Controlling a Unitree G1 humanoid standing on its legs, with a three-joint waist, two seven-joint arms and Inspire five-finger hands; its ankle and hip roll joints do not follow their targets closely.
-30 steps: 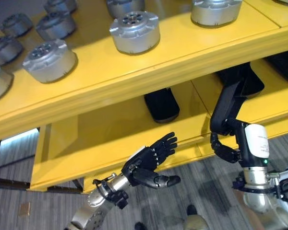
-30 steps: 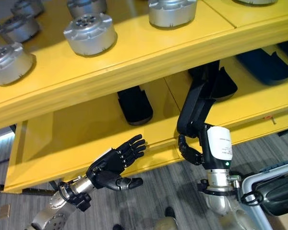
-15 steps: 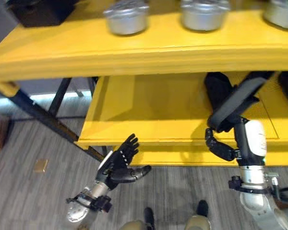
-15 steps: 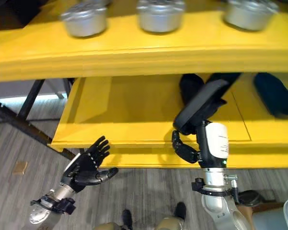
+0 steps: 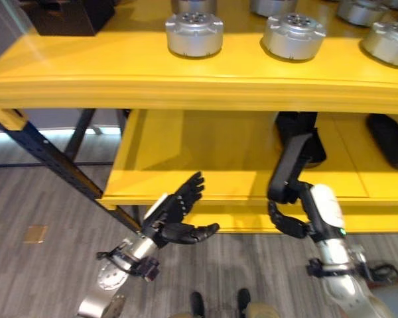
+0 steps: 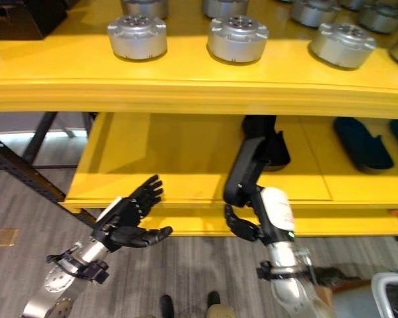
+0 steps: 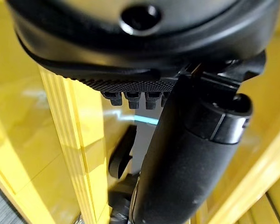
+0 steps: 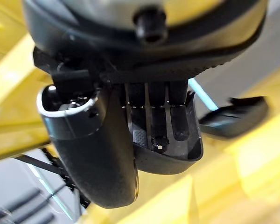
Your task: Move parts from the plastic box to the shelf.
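- Nearest, the left robot hand (image 5: 176, 215) hangs over the grey plank floor (image 5: 40, 199) just in front of the lower tier's edge, fingers spread straight, thumb out, holding nothing.
- The right robot hand (image 5: 288, 222) has its fingers and thumb curled round a long black moulded part (image 5: 286, 169), which stands upright, its top tilted in over the lower tier of the yellow metal shelf (image 5: 205, 86).
- The right wrist view shows that black part (image 8: 170, 156) lying against the fingers, and another black part (image 8: 233, 122) beyond on the yellow surface.
- On the lower tier the left eye view gives two resting black parts: one (image 5: 298, 129) behind the held piece and one (image 5: 388, 136) at the right.
- On the top tier, several round silver metal parts show in the left eye view, the nearest two (image 5: 194, 31) and (image 5: 293, 34) side by side.
- The right eye view shows several such round parts, among them one (image 6: 342, 44) further right.
- A dark box (image 5: 66, 13) sits at the far left of the top tier.
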